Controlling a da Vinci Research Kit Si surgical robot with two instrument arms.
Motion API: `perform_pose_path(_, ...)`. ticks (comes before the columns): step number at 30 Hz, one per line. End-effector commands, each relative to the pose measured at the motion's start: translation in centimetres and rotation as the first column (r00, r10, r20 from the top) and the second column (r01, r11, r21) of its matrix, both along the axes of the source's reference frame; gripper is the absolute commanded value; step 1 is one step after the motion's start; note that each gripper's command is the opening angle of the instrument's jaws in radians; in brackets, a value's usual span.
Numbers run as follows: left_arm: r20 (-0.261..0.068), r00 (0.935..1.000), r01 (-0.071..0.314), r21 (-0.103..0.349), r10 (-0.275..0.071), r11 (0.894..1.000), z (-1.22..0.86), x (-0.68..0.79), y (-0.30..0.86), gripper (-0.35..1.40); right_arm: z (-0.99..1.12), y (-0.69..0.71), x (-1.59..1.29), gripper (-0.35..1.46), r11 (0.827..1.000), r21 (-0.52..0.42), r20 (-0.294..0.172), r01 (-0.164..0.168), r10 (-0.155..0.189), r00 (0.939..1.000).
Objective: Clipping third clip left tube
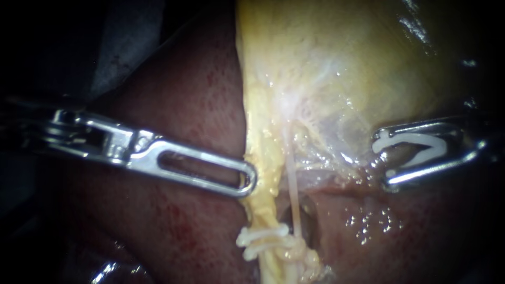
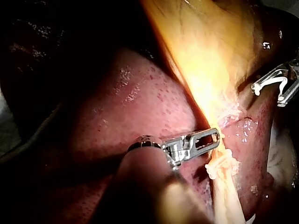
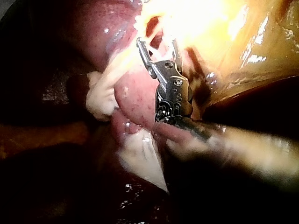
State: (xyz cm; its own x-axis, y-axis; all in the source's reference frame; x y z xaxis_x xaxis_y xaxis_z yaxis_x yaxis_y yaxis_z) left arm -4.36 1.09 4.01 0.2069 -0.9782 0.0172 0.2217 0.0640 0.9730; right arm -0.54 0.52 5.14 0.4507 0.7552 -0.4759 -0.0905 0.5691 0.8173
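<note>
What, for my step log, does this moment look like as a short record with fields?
left instrument: tip at the left tube's edge
right instrument: end effector spread wide, holding a white clip, apart from both tubes
left tube: yellow strand running down from the gallbladder
placed clips: white cluster low on the left tube
thin pale tube: close beside the left tube
gallbladder: pale yellow, above the tubes
liver: dark red, behind the left instrument

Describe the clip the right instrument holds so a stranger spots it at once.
Find the yellow gallbladder, then the right instrument beside it. The clip is the white bent strip in its end effector; the other clips sit bunched on the tube, lower down.
</note>
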Motion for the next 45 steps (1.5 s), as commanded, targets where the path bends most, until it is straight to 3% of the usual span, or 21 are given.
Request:
perform_pose_path(1, 0.001, 1.0000, 0.004, 0.002, -0.004, 1.000, -0.03, 0.02, 0.01, -0.35, 0.00, 0.00, 0.01, 0.53, 1.000, -0.001, 0.002, -0.003, 0.003, 1.0000)
perform_pose_path(14, 0.003, 0.9999, 0.013, 0.005, -0.013, 1.000, -0.14, 0.08, 0.03, -0.35, 0.03, -0.10, 0.21, 0.52, 1.000, 0.004, -0.002, 0.008, -0.008, 1.0000)
perform_pose_path(32, 0.002, 0.9999, 0.014, 0.006, -0.014, 1.000, -0.17, 0.09, 0.04, -0.35, 0.49, -0.63, 0.89, 0.52, 0.997, -0.007, -0.028, 0.082, -0.082, 0.9963)
perform_pose_path(45, 0.002, 0.9999, 0.017, 0.008, -0.017, 1.000, -0.22, 0.10, 0.04, -0.35, 0.79, -0.82, 1.15, 0.52, 0.995, 0.005, -0.028, 0.100, -0.100, 0.9946)
